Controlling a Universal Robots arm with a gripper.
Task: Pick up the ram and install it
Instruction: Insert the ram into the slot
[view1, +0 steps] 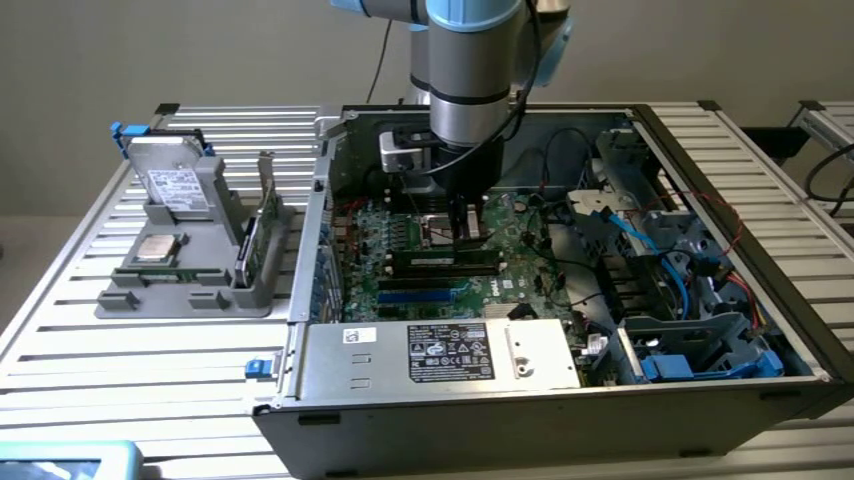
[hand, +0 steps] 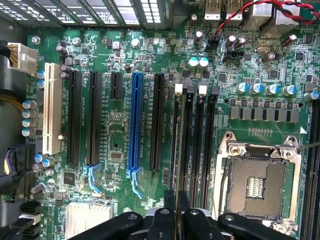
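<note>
My gripper is down inside the open computer case, over the green motherboard. Its jaws are shut on the ram, a slim dark stick with a small white label lying along the black memory slots. In the wrist view the ram shows edge-on as a thin line between my black fingertips. It lines up with the outermost memory slot, the one nearest the black expansion slots. I cannot tell whether it sits in the slot or just above it.
Beside the memory slots lie the open processor socket and a blue expansion slot. The power supply and cable bundles crowd the case. A grey holder on the exterior view's left carries a silver chip and a green card.
</note>
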